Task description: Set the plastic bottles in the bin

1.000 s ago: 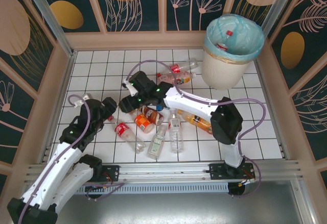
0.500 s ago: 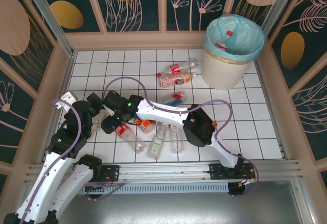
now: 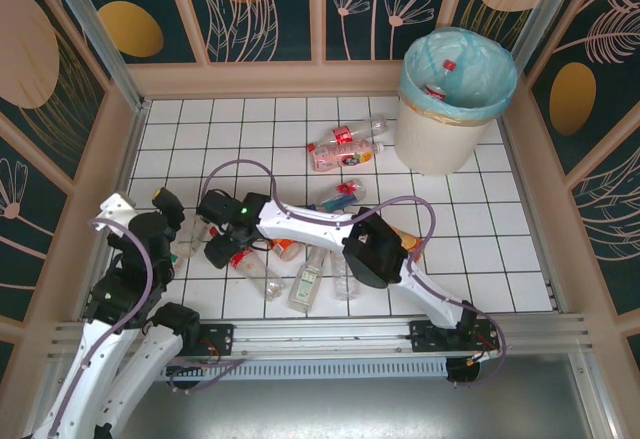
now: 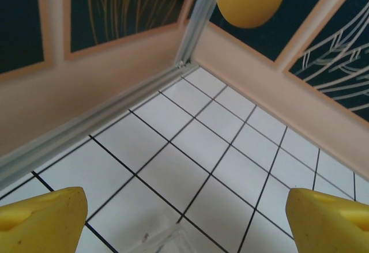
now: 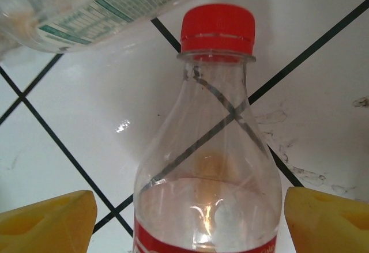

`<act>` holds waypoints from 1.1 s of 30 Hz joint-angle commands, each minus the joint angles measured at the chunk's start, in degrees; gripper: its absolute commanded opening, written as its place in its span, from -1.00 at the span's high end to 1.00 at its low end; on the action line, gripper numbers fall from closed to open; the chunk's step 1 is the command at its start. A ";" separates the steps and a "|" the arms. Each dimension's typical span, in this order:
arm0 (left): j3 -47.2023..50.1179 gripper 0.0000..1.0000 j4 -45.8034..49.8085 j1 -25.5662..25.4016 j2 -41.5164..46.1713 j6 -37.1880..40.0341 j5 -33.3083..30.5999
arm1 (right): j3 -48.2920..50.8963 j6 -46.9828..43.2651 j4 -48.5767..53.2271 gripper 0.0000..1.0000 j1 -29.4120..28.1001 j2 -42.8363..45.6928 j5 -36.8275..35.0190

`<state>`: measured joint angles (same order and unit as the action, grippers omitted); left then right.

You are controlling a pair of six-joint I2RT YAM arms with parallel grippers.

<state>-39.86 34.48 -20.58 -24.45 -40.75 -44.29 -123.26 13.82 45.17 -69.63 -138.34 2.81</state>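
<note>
Several plastic bottles lie on the white tiles. Two [image 3: 340, 147] are near the bin, one [image 3: 342, 194] is mid-floor, and a cluster [image 3: 310, 279] is in front. The cream bin [image 3: 440, 144] with its teal liner stands at the back right with bottles [image 3: 438, 86] inside. My right gripper [image 3: 218, 231] [image 5: 190, 221] is open, its yellow fingertips [image 5: 49, 221] on either side of a clear red-capped, red-labelled bottle [image 5: 210, 166] [image 3: 245, 259] and apart from it. My left gripper [image 3: 180, 221] [image 4: 184, 224] is open over bare tiles, with a clear bottle edge [image 4: 167, 242] just below it.
Another clear bottle with a green-and-white label [image 5: 115, 5] lies just beyond the red cap. An orange bottle [image 3: 405, 244] sits by the right arm's elbow. The wooden side wall and metal corner post [image 4: 193, 28] are close ahead of the left gripper.
The right arm came down and forward from above the pile's back-left edge to the red-capped bottle. The left arm pulled back toward the left wall. Both grippers opened wider.
</note>
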 commanded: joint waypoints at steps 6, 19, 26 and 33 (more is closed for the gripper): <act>0.65 -0.78 -1.74 0.10 2.40 0.69 -5.61 | -2.83 -0.81 0.89 -0.71 -0.07 -2.91 0.53; 0.88 -0.78 -2.60 0.04 2.27 1.26 -3.78 | -4.40 -1.07 1.85 -0.43 0.28 -2.51 -0.26; 0.23 -0.78 -3.38 0.10 2.22 2.43 -3.28 | -2.88 -0.86 1.54 -0.27 0.27 0.09 -1.05; -1.11 -0.77 -5.87 0.07 1.48 6.10 -1.75 | -1.75 -0.33 -0.52 -0.23 0.45 3.95 1.10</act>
<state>-39.33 31.53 -20.58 -22.55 -37.98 -46.92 -125.49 12.82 45.43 -69.47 -140.40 3.05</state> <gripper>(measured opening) 0.884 0.617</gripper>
